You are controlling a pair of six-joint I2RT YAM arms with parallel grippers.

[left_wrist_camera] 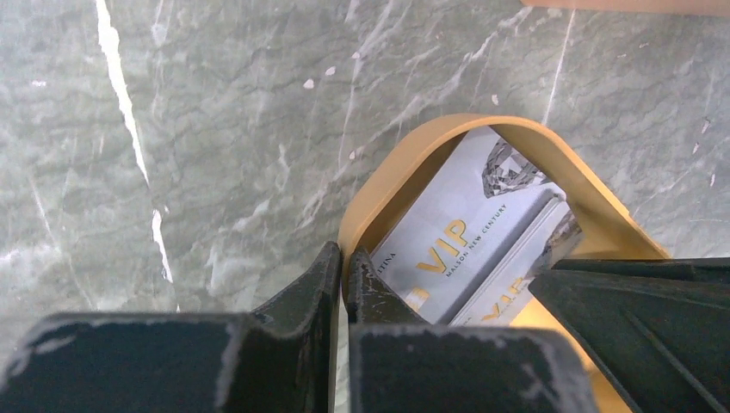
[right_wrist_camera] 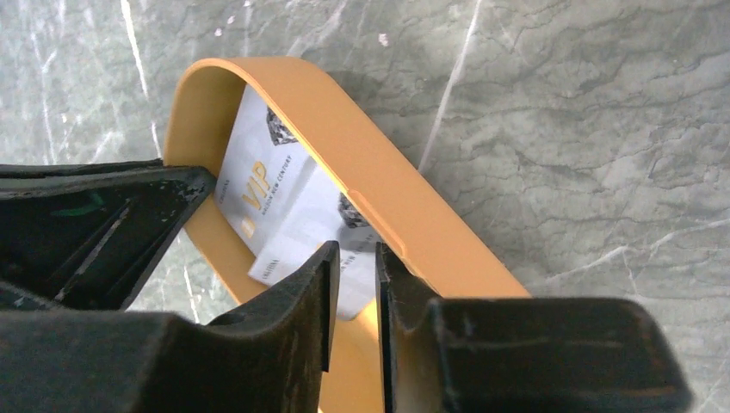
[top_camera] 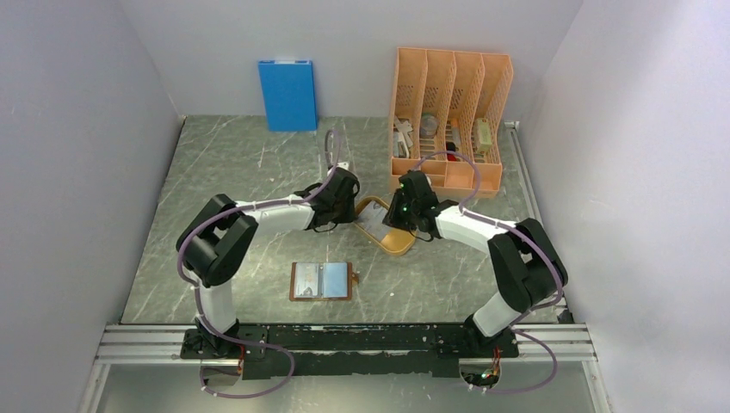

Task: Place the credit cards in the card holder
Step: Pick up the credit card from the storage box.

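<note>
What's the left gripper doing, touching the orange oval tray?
Touching. Left wrist view: the left gripper is pinched shut on the rim of the orange oval tray.

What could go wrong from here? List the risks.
The left pincer clamps the orange tray by its rim; a tug may tip it and spill the cards.
The right pincer hangs over overlapping cards with a narrow gap; it may pinch two at once.
The card holder lies apart, so a loose card could drop.
</note>
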